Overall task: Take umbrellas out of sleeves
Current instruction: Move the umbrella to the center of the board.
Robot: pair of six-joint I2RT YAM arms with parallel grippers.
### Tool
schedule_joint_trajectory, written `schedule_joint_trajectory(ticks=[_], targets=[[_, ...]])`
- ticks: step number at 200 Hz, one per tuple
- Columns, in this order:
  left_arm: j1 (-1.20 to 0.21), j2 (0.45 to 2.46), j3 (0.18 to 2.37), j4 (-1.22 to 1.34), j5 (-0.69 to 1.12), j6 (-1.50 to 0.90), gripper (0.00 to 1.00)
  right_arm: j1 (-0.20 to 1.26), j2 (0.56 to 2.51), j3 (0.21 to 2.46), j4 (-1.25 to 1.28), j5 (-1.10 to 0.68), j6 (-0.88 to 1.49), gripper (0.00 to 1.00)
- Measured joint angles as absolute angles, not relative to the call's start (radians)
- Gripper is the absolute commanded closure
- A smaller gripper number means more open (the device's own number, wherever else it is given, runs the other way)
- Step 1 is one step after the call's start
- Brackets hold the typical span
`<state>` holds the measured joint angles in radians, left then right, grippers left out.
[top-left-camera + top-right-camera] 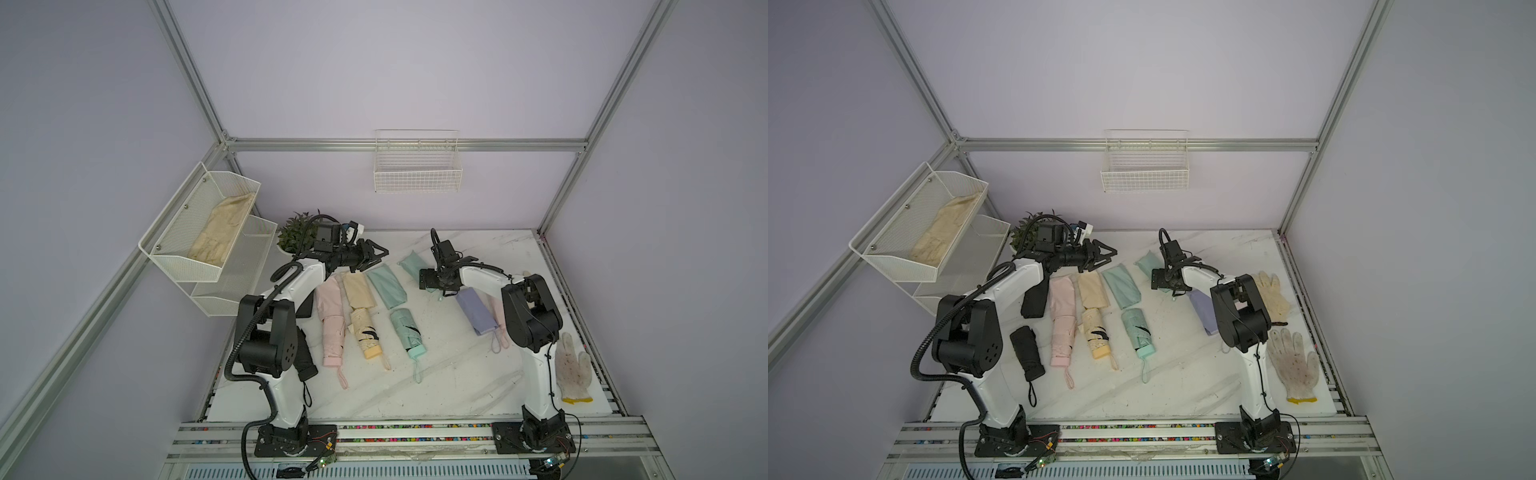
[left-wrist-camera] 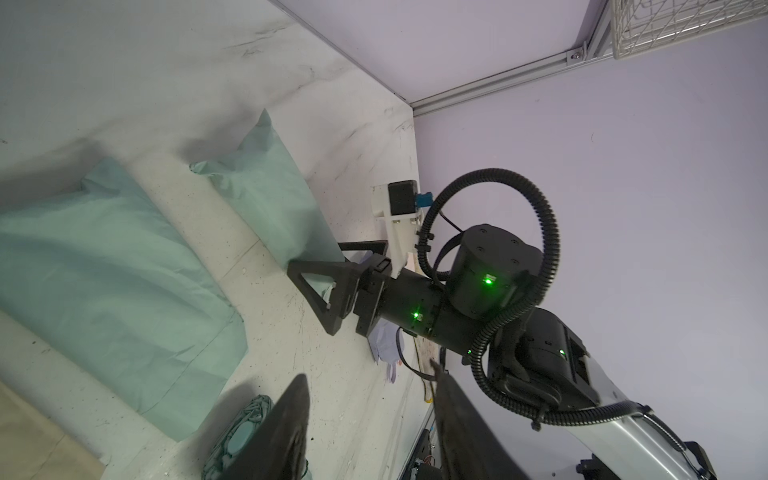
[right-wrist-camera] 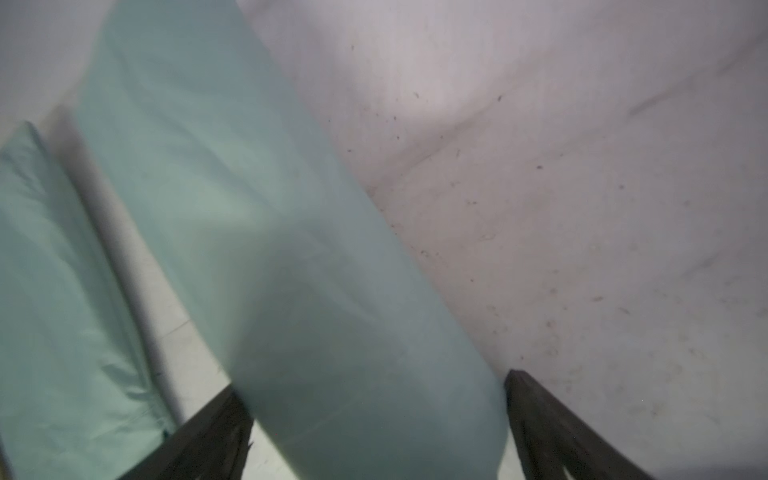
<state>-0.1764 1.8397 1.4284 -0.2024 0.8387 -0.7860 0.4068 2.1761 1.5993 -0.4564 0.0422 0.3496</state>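
Right hand (image 3: 372, 380) — released, jaws spread wide astride one end of a mint green sleeve (image 3: 249, 208) that lies toward the far edge of the desk (image 1: 457, 374).
Left hand (image 1: 380, 257) — unclenched, empty, raised near the far edge.
Lilac sleeve (image 1: 476, 311): toward the right edge, wrist loop protruding.

Place: I'm working in a robot test cell, a lab booth.
Enclosure: I see aluminium framing (image 1: 332, 144) around plain lilac wall panels (image 1: 395, 75).
Bench: slotted rails (image 1: 415, 433) carry my arms' base plates (image 1: 266, 444) before a marble-look tabletop (image 1: 457, 386).
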Motion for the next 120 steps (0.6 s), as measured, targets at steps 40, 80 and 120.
schedule_joint_trajectory(ticks=[40, 80, 120], targets=[[-0.176, 1.84, 1.428, -0.199, 0.842, -0.794, 0.51, 0.407, 2.215, 1.648, -0.436, 0.039, 0.327, 0.04], [-0.176, 1.84, 1.428, -0.195, 0.846, -0.798, 0.51, 0.416, 2.218, 1.646, -0.426, 0.04, 0.311, 0.13], [-0.176, 1.84, 1.428, -0.191, 0.847, -0.803, 0.51, 0.435, 2.181, 1.571, -0.374, 0.057, 0.309, 0.21]])
